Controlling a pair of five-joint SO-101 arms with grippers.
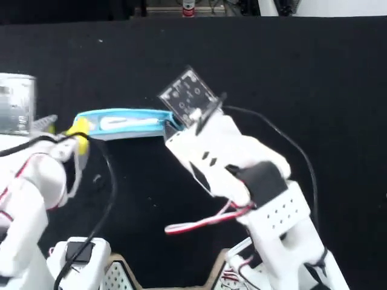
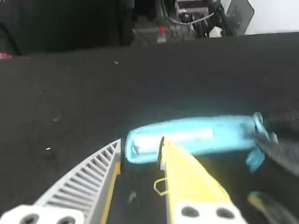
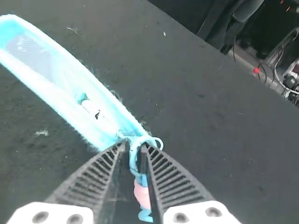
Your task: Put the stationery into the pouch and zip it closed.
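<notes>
A slim blue pouch is held up above the black bench left of centre, its long axis running left to right. One arm stands at each end of it.

The right gripper is at the pouch's right end. Its ribbed fingers are almost together, clamped on the blue zip pull, a small loop standing up between the tips. In the high view the arm's wrist hides this end.

The left gripper is at the pouch's left end, its grey and yellow fingers apart and the rounded end of the pouch just past their tips. Whether they touch it I cannot tell.

The right wrist view shows a pale window along the pouch's top and something small and white inside. A small pink piece sits between the right gripper's fingers, behind the loop.

A shiny camera board sits on the left arm's wrist.
</notes>
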